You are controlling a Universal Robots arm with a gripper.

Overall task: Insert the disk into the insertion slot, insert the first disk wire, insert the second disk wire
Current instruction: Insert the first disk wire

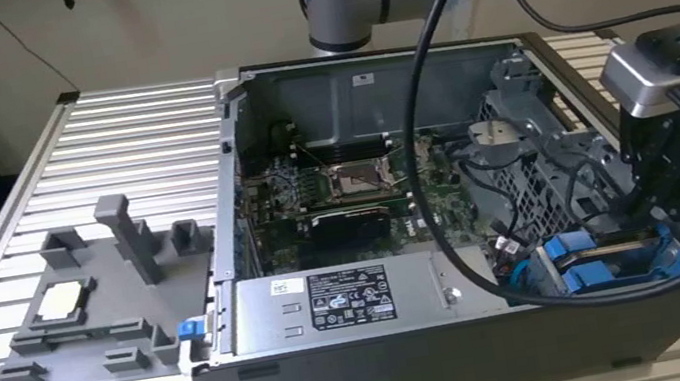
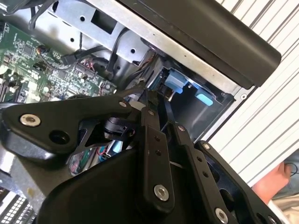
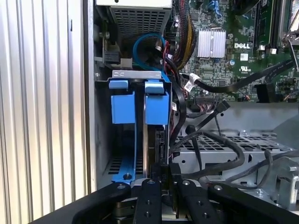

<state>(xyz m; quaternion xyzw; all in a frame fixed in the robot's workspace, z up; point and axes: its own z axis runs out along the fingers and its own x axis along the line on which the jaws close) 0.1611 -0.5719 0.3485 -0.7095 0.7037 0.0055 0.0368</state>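
The disk (image 3: pixel 156 109) sits in the slot (image 3: pixel 102 140) with my gripper (image 3: pixel 162 170) closed on a disk wire's plug at its end, so I think I'm on a wire step, and any push must be straight and gentle.

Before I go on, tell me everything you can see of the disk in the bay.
The disk stands on edge inside the insertion slot. The first wrist view sees it end-on, as a thin dark-grey metal edge clipped in a bright blue plastic carrier, with the carrier's block and tab at the far end. A second blue carrier stands beside it. The claw sits at its near end. Black cables run close along one side; whether they touch it cannot be told. Its label is hidden.
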